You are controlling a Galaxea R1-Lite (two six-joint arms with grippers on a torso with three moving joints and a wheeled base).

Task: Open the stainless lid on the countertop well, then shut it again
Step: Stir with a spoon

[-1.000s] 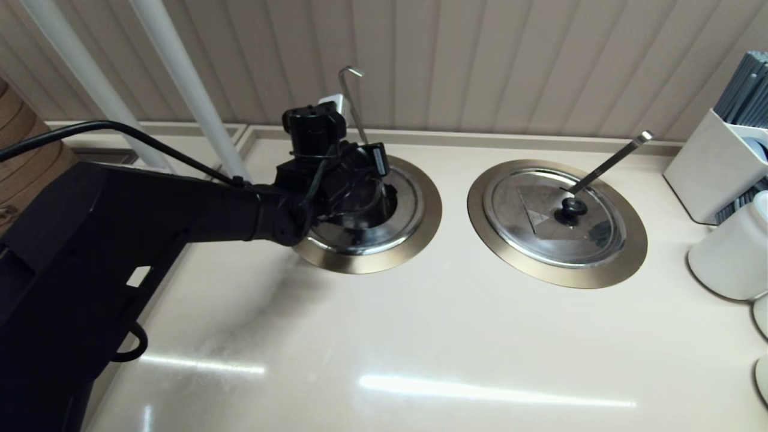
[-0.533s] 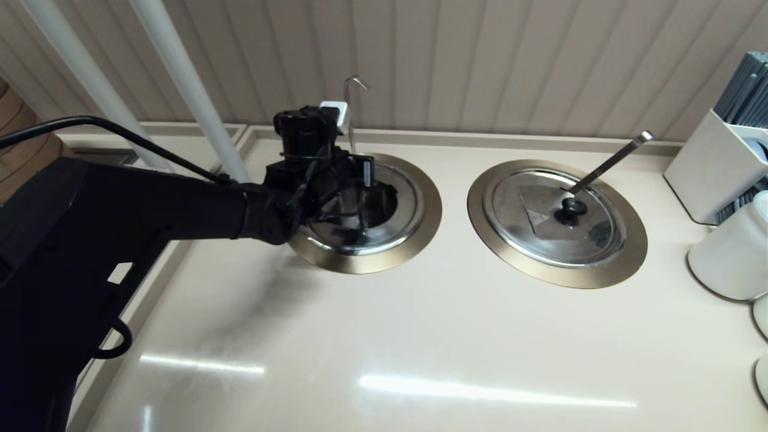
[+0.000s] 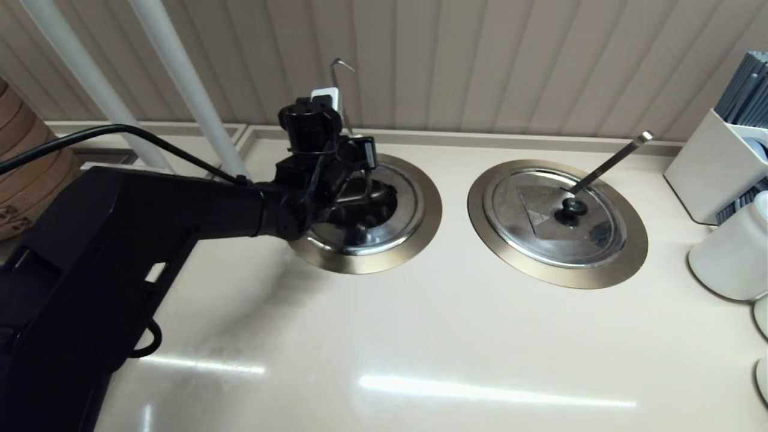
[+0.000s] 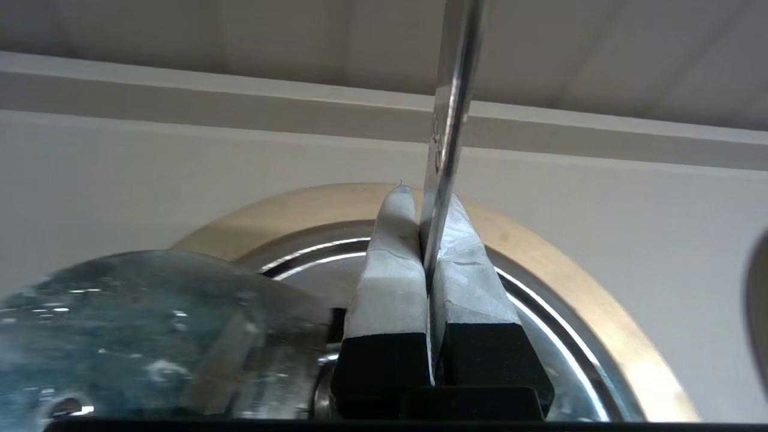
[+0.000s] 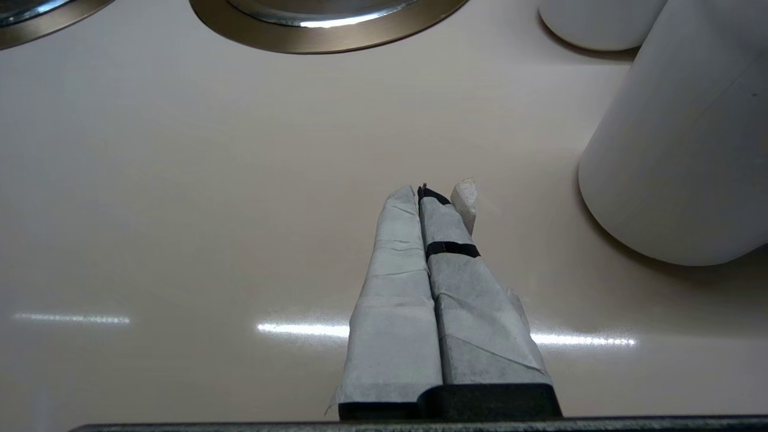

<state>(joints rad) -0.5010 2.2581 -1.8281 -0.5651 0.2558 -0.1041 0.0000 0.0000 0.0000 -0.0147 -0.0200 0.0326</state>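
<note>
Stainless lid (image 3: 390,225) is seen over the countertop well (image 3: 429,210), toward the back left of the worktop. Much of it is covered by the left arm. A dark gap shows at the lid's edge on the side facing the second well (image 3: 630,240). In the left wrist view the lid appears as a blurred shiny disc beside the fingers; whether it sits flat or tilted cannot be told.

The left gripper (image 4: 420,198) is held above the well's rear half. Its taped fingers are pressed narrowly together with the thin ladle handle (image 4: 447,120) caught between them. The handle stands nearly upright, and its hooked tip is seen against the wall panels.

The second well is covered by its own twin lid (image 3: 540,234), through which a straight ladle handle (image 3: 612,159) leans toward the right.

The right gripper (image 5: 429,192) is held low over bare worktop, near a white container (image 5: 678,150), with its fingers closed on nothing.
</note>
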